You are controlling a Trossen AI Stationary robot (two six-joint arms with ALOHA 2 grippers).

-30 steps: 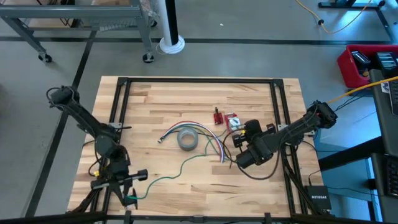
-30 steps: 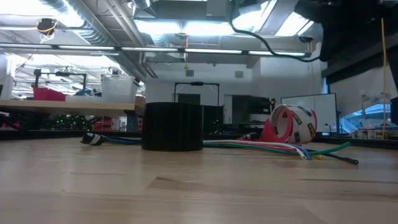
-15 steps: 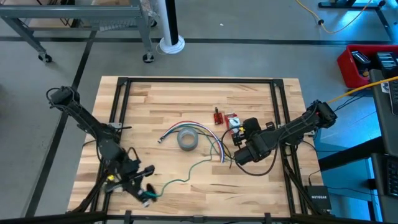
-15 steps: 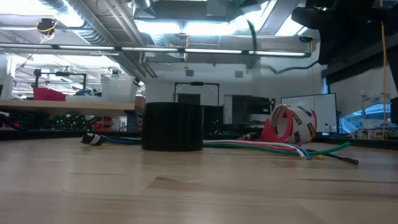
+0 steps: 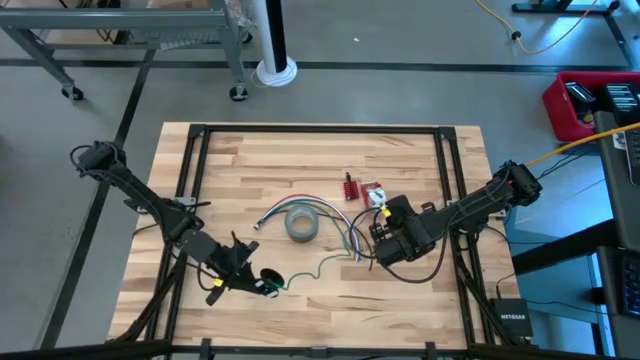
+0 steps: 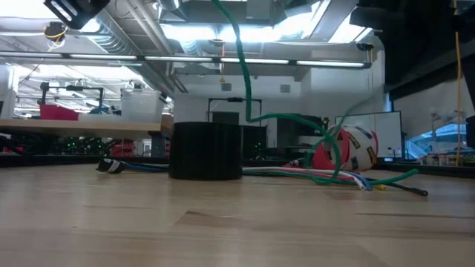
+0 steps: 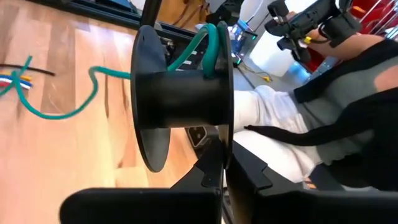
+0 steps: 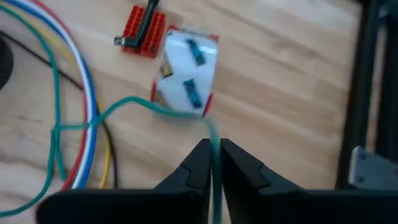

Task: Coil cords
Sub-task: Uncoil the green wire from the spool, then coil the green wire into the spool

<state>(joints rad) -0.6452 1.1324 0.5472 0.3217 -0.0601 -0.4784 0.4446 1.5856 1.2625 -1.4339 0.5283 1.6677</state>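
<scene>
A thin green cord runs from a black spool, where a few turns are wound, across the table to my right gripper. My left gripper carries the spool above the table's near left part. My right gripper is shut on the cord near the table's right side, beside a white-and-red tape roll. In the low view the cord hangs down from above and loops in front of that roll. More coloured cords lie loose on the table. My left gripper holds the black spool; one flange's edge goes down between the dark gripper parts, which hide the place of contact. The spool is lifted clear of the table, its axis lying level, the green cord leading off it. My right gripper pinches the green cord between its two fingertips, one strand. The cord runs along the fingers and out past their tips. It leaves the tips and bends over the white-and-red tape roll, slack.
A grey tape roll stands mid-table, dark in the low view. A red toothed clip lies by the white-and-red roll. A black frame rims the table. A dark cable loops under my right arm.
My left gripper has gone from the near left corner toward the table's right and far side, toward the grey roll, turning as it went and carrying the spool. The green cord's stretch on the table has grown shorter, and part of it has lifted up. My right gripper has shifted slightly left.
</scene>
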